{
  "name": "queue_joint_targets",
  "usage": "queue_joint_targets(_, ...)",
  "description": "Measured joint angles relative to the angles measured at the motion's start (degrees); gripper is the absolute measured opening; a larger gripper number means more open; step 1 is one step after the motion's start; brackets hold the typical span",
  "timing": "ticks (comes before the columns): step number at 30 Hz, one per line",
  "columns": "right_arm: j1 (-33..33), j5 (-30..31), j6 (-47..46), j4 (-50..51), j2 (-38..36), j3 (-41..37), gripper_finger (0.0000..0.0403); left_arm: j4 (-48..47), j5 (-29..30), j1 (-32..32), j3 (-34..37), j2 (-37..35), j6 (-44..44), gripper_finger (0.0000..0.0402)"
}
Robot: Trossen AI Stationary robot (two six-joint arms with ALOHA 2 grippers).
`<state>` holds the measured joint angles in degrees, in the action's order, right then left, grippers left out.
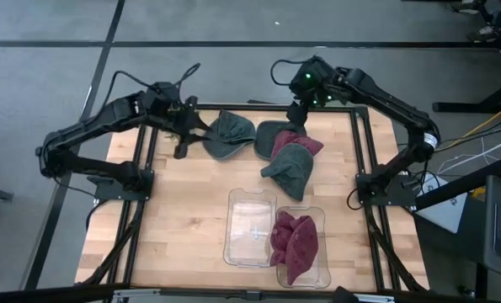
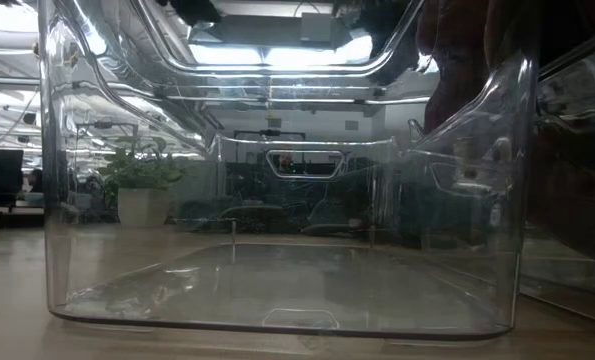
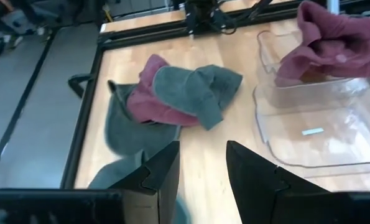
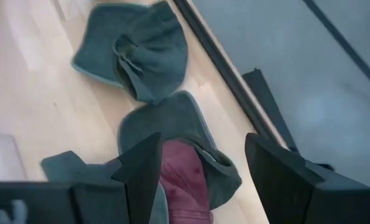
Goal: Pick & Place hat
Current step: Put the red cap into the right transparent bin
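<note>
Several hats lie at the table's far side. One green hat (image 1: 229, 135) lies alone. To its right is a pile: a green hat (image 1: 271, 133), a maroon hat (image 1: 299, 141) on it, and another green hat (image 1: 290, 166) at the near end. My left gripper (image 1: 183, 136) hovers open just left of the lone green hat, with nothing between its fingers (image 3: 200, 180). My right gripper (image 1: 296, 114) hangs partly open over the pile's far end; in its wrist view the gripper (image 4: 200, 168) stands over the maroon hat (image 4: 183, 180) and the green hat (image 4: 166, 121), touching neither.
Two clear bins stand side by side near the front edge: the left one (image 1: 248, 227) holds nothing, the right one (image 1: 313, 265) holds maroon hats (image 1: 294, 244). The low view looks through a bin's wall (image 2: 277, 250). Black frame rails (image 1: 364, 168) border the table.
</note>
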<state>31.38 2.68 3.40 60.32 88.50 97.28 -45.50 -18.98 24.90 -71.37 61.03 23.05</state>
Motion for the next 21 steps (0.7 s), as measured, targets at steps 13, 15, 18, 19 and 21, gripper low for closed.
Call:
queue_joint_targets(13,7.2,-2.5,-5.1,-18.3,-8.4,-35.6,0.0230,1.6,-0.2,5.4,0.0,-0.2,-2.6,0.0127)
queue_joint_targets(15,8.7,-3.4,-5.6,-19.4,-10.2,-39.1,0.0230,2.7,0.0,5.8,0.0,0.0,-3.7,0.0127)
queue_joint_targets(18,11.5,-10.6,-4.7,-22.2,-13.3,-43.7,0.0229,4.6,0.0,6.0,0.0,1.0,-5.0,0.0127)
queue_joint_targets(19,12.6,-13.8,-4.7,-23.5,-14.2,-45.2,0.0229,5.1,0.0,6.0,0.0,1.4,-5.2,0.0127)
queue_joint_targets(21,15.1,-18.9,-5.1,-25.7,-15.4,-47.8,0.0229,6.4,-0.2,6.0,0.0,2.4,-5.6,0.0127)
